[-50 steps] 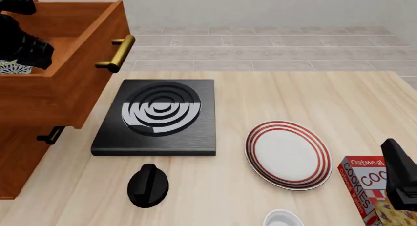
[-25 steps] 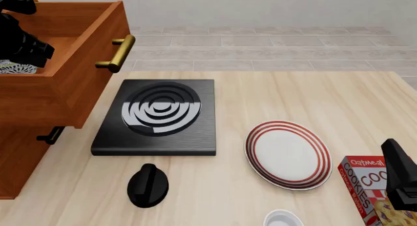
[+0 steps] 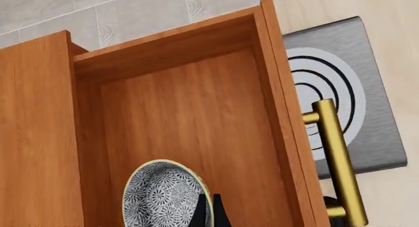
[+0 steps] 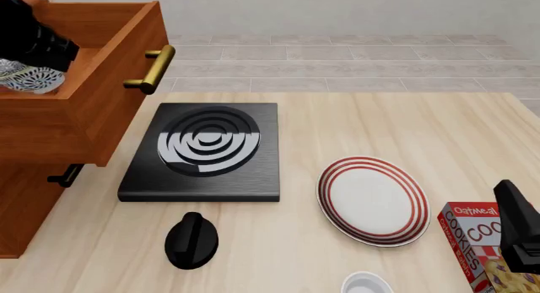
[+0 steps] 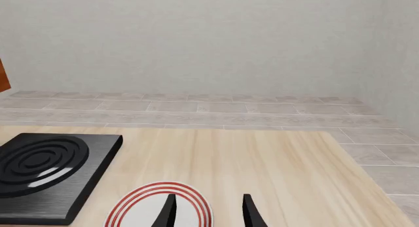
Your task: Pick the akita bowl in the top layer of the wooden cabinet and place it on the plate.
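Observation:
The akita bowl [image 4: 27,78], dark-patterned with a pale rim, hangs tilted above the side wall of the top layer [image 4: 88,109], the pulled-out upper drawer of the wooden cabinet [image 4: 24,207]. My left gripper [image 4: 40,64] is shut on its rim. In the left wrist view the fingertips [image 3: 200,213] pinch the akita bowl [image 3: 160,197] over the drawer floor [image 3: 190,114]. The red-ringed plate [image 4: 371,200] lies on the table at the right. My right gripper [image 5: 208,214] stands open to the right of the plate [image 5: 139,212], and its arm [image 4: 519,233] shows at the lower right.
A black stove [image 4: 202,150] lies between cabinet and plate. In front of it sits a black round object [image 4: 192,240]. A cookie box [image 4: 474,242] and a white bowl [image 4: 367,285] are at the front right. The brass handle [image 4: 152,68] juts from the drawer front.
The left arm has risen and shifted slightly right, lifting the akita bowl up out of the drawer and tilting it. The right arm has not moved.

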Controlling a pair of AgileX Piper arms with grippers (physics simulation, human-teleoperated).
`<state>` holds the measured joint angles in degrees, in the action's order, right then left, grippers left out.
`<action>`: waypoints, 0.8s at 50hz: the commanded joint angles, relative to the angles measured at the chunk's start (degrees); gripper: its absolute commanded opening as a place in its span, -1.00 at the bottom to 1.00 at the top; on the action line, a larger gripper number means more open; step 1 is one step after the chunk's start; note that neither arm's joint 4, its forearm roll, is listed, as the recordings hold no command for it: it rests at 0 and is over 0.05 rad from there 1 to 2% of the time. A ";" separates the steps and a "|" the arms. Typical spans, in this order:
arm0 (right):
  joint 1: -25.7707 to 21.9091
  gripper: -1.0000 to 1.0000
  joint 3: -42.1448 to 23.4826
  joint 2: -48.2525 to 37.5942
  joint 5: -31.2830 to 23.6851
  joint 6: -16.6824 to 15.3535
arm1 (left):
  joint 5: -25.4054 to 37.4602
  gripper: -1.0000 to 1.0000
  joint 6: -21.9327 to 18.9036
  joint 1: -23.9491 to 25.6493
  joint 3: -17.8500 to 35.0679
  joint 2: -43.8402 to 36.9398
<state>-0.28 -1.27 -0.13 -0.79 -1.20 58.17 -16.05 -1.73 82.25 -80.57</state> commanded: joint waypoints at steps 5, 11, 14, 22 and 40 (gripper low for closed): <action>-0.03 1.00 -0.03 -0.02 0.03 -0.08 | 4.28 -1.00 0.05 2.61 7.16 0.98; 0.00 1.00 -0.01 -0.04 0.04 -0.04 | 4.83 -1.00 0.00 3.44 8.30 1.26; 0.00 1.00 -0.02 -0.03 0.05 -0.05 | 5.09 -1.00 0.08 3.64 8.84 1.35; 0.01 1.00 -0.04 0.01 0.04 -0.10 | 7.45 -1.00 0.74 5.46 13.54 1.78; -0.01 1.00 -0.06 0.06 0.14 -0.37 | 9.47 -1.00 0.88 8.32 22.73 1.28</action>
<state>-0.29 -1.34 -0.09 -0.70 -1.44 66.65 -14.83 5.41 99.84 -79.10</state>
